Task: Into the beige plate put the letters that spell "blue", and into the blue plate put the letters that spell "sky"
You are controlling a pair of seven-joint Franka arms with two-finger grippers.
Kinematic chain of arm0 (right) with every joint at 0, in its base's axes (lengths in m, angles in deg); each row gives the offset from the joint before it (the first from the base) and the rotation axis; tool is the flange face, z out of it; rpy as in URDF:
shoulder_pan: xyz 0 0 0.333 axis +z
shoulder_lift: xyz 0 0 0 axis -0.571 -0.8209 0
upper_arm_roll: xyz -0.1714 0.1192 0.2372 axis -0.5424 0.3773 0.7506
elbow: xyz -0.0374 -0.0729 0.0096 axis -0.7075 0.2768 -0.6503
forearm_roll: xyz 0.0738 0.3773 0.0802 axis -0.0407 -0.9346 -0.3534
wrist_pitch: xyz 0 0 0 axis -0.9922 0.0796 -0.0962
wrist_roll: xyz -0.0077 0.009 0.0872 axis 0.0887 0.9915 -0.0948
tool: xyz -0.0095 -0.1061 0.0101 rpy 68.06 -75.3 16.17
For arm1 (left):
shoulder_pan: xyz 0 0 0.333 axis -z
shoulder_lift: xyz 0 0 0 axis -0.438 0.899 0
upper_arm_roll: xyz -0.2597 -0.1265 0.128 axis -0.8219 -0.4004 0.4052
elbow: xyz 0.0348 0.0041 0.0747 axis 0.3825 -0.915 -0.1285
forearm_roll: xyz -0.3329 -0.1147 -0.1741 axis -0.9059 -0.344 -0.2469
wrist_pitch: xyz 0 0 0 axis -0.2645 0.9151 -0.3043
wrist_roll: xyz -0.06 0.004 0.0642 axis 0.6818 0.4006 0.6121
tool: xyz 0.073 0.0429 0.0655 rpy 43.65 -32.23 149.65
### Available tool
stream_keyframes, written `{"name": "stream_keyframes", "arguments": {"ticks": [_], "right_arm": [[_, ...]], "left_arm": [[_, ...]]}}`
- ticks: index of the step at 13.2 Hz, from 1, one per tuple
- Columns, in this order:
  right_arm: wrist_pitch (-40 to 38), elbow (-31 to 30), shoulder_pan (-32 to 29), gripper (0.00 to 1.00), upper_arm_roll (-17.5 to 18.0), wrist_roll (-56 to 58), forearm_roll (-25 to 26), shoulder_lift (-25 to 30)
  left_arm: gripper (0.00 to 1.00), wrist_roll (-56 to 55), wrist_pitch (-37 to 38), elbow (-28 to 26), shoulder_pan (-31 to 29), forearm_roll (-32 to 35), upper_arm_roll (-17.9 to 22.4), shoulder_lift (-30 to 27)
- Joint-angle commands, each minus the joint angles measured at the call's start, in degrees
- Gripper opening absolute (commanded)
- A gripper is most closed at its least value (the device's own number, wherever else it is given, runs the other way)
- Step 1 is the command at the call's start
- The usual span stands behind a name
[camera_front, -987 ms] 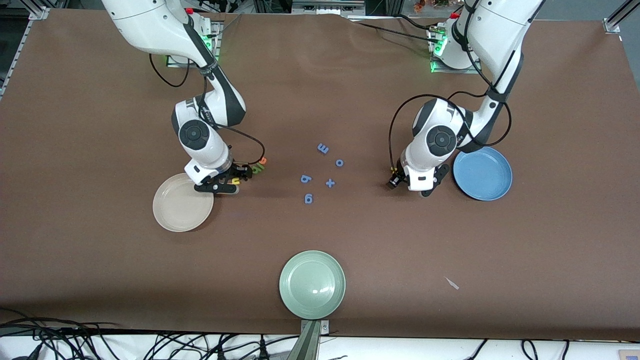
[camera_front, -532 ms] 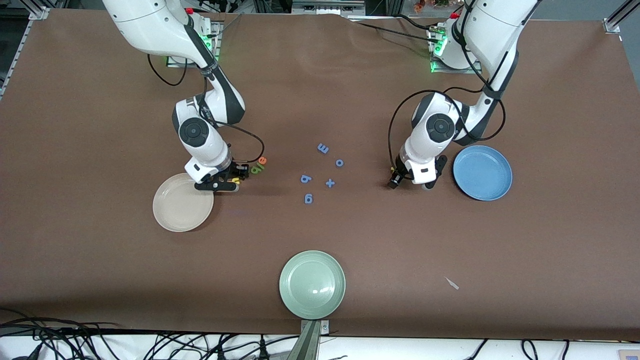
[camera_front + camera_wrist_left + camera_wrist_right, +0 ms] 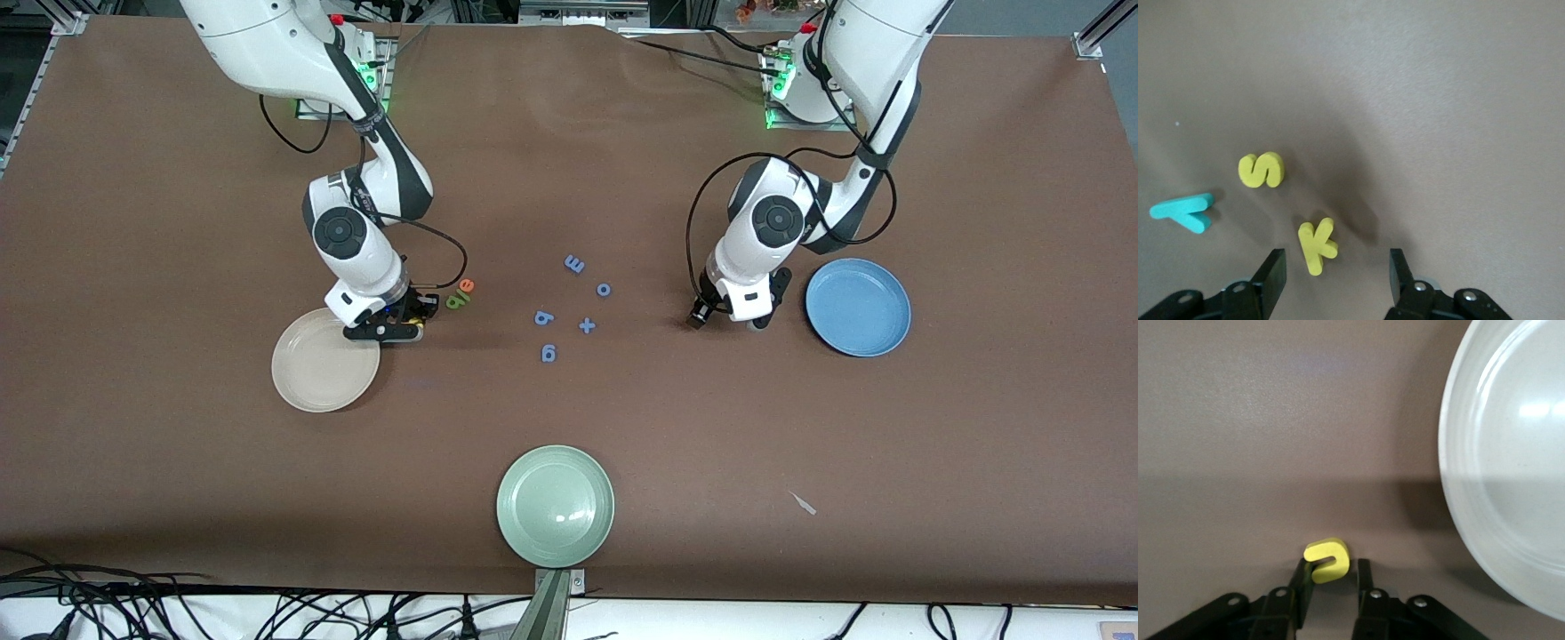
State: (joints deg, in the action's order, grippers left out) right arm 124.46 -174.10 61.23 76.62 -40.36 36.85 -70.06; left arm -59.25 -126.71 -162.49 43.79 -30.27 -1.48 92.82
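- Two grippers work: right gripper (image 3: 1331, 587) pinches small yellow foam u (image 3: 1327, 561) beside round beige plate (image 3: 1511, 480); lift straight.
- Left gripper (image 3: 1333, 267), jaws apart, hangs over yellow foam k (image 3: 1317, 245); centre first.

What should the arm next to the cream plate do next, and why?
Probably lift. The right gripper has its fingers closed around the yellow u on the table, and the beige plate sits empty right beside it, so raising and carrying it over seems next.
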Motion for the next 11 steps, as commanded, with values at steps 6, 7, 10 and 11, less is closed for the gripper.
{"name": "stream_keyframes", "arguments": {"ticks": [6, 7, 10, 11], "right_arm": [[-16.0, 8.4, 0.1, 0.21, -2.4, 4.2, 0.1, 2.8], [-16.6, 8.8, 0.1, 0.22, -2.3, 3.3, 0.1, 2.6], [-14.5, 9.6, 0.3, 0.74, -2.3, 0.4, -0.7, 0.4], [-12.7, 9.1, 0.5, 0.8, -2.1, -1.3, -0.6, -0.1]], "left_arm": [[0.66, -5.5, 0.8, -2.3, -0.1, 5.4, 0.5, -1.4], [0.66, -5.6, 0.7, -2.3, -0.2, 5.4, 0.5, -1.3], [0.58, -5.6, 0.6, -2.2, -0.1, 5.4, 0.5, -1.0], [0.53, -5.6, 0.6, -2.1, 0.0, 5.4, 0.5, -0.9]]}}
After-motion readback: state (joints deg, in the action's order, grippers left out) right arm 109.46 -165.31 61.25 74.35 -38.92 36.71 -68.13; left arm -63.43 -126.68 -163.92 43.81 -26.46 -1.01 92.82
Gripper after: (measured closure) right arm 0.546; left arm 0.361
